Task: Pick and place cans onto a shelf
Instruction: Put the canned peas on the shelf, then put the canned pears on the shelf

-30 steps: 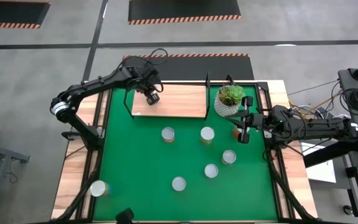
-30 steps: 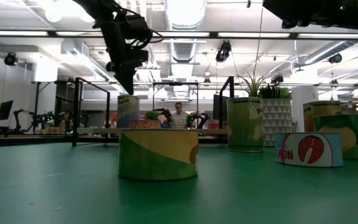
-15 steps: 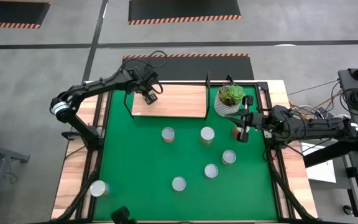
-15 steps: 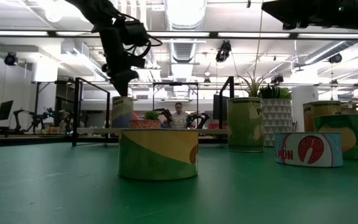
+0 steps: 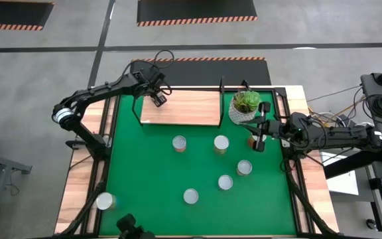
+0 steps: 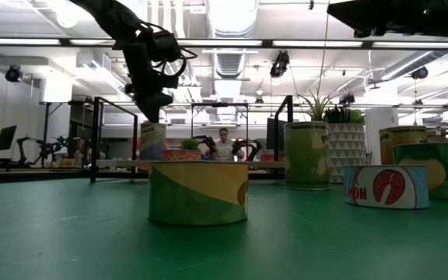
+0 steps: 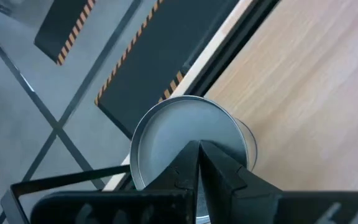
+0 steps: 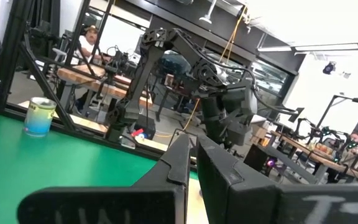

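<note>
A can with a silver top [image 7: 166, 137] stands upright on the light-wood shelf [image 5: 191, 109], near its far left corner; it also shows in the low view [image 6: 152, 141]. My left gripper [image 5: 158, 99] is shut right above it, pointing down. My right gripper [image 5: 257, 136] is shut and empty, raised over the table's right side above an orange can [image 5: 250, 141]. Several more cans stand on the green mat, among them ones at the middle [image 5: 180, 143] [image 5: 221, 144] and nearer [image 5: 190, 196]. My left gripper [image 7: 197, 149] has its shut fingertips on the can's silver lid [image 7: 185, 134], about at its middle. The fingers come from above, pointing down. The can stands upright on the shelf board [image 7: 303, 93], close to the board's edge.
A white pot with a green plant [image 5: 245, 106] stands at the shelf's right end. One can [image 5: 105, 200] stands on the green mat at the near left. The shelf's black wire frame [image 5: 138, 106] rises beside my left gripper. A person shows beyond the table [image 6: 224, 144].
My left gripper has gone toward the shelf's far left corner, staying shut and pointing down. The can under it has slid along the board toward the table's left edge and stays upright.
</note>
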Available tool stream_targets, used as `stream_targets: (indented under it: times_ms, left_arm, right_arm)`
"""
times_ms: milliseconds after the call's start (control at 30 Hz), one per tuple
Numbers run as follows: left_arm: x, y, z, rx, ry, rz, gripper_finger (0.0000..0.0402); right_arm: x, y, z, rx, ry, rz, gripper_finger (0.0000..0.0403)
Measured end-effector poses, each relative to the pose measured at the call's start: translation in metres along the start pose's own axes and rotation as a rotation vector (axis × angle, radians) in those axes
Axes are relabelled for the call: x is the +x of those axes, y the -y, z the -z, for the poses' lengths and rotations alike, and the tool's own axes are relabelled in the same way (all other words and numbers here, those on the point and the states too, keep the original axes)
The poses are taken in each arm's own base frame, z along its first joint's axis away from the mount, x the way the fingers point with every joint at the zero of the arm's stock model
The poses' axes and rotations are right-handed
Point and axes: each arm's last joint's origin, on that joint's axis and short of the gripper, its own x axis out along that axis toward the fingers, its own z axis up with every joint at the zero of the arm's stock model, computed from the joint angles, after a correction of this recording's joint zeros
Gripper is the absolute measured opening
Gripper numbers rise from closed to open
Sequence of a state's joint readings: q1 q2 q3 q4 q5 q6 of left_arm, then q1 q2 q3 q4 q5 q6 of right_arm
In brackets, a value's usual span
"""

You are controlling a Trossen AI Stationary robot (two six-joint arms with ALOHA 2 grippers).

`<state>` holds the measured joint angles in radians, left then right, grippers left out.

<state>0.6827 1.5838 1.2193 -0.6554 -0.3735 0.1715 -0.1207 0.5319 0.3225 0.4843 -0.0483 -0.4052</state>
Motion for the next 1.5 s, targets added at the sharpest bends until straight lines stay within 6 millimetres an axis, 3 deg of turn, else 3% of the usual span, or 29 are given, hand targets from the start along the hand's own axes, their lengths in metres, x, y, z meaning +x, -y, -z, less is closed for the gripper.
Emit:
stream_targets:
  times_ms: [900, 1067, 1200, 1367, 1500]
  left_arm:
    - [-0.002, -0.004, -0.003, -0.023, 0.027, -0.02, 0.0]
    - [-0.024, -0.006, -0.004, -0.06, 0.093, -0.018, 0.0]
    - [-0.057, -0.004, -0.003, -0.115, 0.192, 0.007, 0.0]
    - [-0.098, 0.019, 0.011, -0.124, 0.308, 0.119, 0.0]
    - [-0.114, 0.044, 0.034, -0.123, 0.353, 0.204, 0.0]
  right_arm:
    - [0.0, 0.0, 0.0, 0.001, 0.0, 0.0, 0.0018]
    - [0.0, 0.0, 0.0, -0.005, 0.001, 0.0, 0.0018]
    - [0.0, 0.0, 0.0, 0.001, 0.0, 0.0, 0.0018]
    - [0.0, 0.0, 0.0, 0.011, 0.0, 0.0, 0.0018]
    - [0.0, 0.0, 0.0, 0.016, 0.0, -0.001, 0.0018]
